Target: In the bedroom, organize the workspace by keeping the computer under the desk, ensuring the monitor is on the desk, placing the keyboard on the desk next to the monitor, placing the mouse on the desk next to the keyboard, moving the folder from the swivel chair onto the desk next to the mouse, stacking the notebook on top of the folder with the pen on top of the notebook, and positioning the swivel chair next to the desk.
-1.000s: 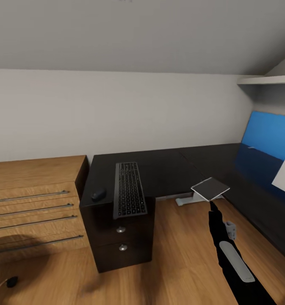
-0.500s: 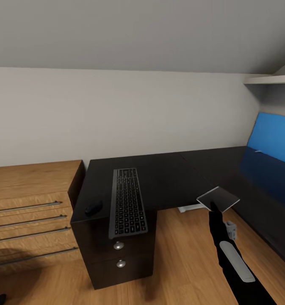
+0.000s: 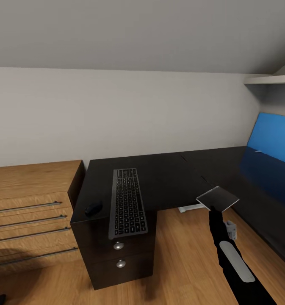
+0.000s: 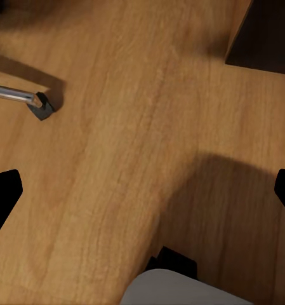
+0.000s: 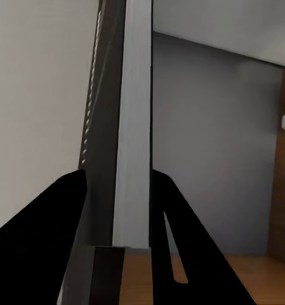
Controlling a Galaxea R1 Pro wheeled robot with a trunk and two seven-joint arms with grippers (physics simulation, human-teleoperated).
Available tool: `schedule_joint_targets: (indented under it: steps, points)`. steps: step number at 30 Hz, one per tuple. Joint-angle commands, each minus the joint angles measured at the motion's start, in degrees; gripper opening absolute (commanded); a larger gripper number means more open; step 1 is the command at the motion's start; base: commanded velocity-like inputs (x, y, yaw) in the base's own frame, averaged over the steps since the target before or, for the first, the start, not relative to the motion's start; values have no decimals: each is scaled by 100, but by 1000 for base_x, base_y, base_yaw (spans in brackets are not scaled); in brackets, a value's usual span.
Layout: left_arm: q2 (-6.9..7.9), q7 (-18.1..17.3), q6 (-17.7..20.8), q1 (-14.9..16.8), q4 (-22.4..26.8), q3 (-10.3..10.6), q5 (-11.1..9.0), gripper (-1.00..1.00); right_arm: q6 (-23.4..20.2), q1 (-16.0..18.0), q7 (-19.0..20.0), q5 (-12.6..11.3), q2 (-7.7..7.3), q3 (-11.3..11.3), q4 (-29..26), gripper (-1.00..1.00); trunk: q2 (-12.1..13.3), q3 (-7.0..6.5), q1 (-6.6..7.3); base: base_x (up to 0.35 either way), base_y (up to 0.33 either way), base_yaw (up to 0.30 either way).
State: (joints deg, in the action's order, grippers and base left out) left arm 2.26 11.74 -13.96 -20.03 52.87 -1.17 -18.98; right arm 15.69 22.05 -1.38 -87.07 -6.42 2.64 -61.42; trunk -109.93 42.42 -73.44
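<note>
Transport of a thin pale grey slab (image 3: 217, 198), most likely the notebook judging by the ridged binding along its edge in the right wrist view, looks to be the step in hand. The right tool (image 3: 213, 208) is clamped on its lower edge at 4 o'clock in the head view, holding it above the light wooden floor (image 3: 180, 254), short of the desk. The left tool (image 4: 145, 190) hangs spread wide and empty over the floor, near a chrome chair leg with a black caster (image 4: 42, 106).

Further off, at 7 o'clock, the slim dark grey keyboard (image 3: 127, 202) lies on the glossy black L-shaped desk (image 3: 172, 178), its near end overhanging the edge above the drawers. The small dark oval mouse (image 3: 93, 208) sits just beside it, at its 9 o'clock.

At 3 o'clock, furthest away, a bright blue flat panel (image 3: 271, 135) stands over the desk's wing; I cannot tell whether it is the folder. The next move calls for finding the folder before releasing the slab.
</note>
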Motion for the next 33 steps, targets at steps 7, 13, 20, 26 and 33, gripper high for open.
schedule_joint_targets:
  steps: [7,13,20,26,33]
  points:
    - [-4,13,-19,-1,7,12,-45,100,54,2,-7,-73,-8,34,-8,-100,-2,5,0,0,0,0]
    - [0,13,-19,-1,6,12,-45,100,57,2,95,-66,-8,46,-17,-100,118,-49,66,0,0,0]
    - [2,13,-18,-1,10,12,-45,100,57,2,503,-84,-3,82,-26,-100,399,-175,220,0,0,0]
    - [1,13,-11,-1,4,12,-45,100,64,2,622,-68,-5,531,-42,-100,639,-290,352,0,0,7]
    - [-3,13,-11,-1,6,15,-45,100,48,2,664,-72,-8,647,-51,-100,639,-337,352,0,0,61]
